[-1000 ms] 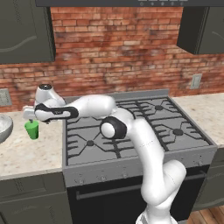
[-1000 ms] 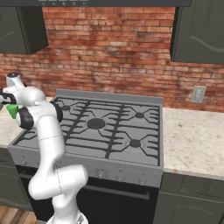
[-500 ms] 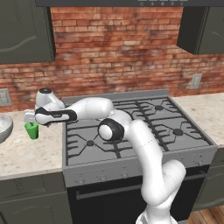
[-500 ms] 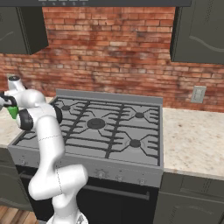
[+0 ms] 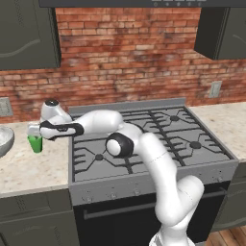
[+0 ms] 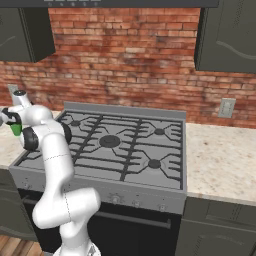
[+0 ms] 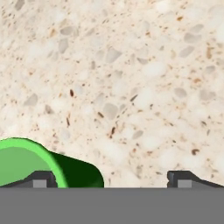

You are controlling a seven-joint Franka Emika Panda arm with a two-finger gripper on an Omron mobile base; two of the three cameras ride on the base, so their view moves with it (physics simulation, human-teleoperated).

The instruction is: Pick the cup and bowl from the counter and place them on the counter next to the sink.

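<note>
Small bright green cup [image 5: 34, 143] sits beside one fingertip of the released gripper [image 7: 112, 178]; next, probably centre and close.

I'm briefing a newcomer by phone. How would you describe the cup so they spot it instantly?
Find the gas stove; on the beige counter along its left side stands the cup, just under the gripper. It is small and bright green, unlike the wide grey bowl further left.
</note>
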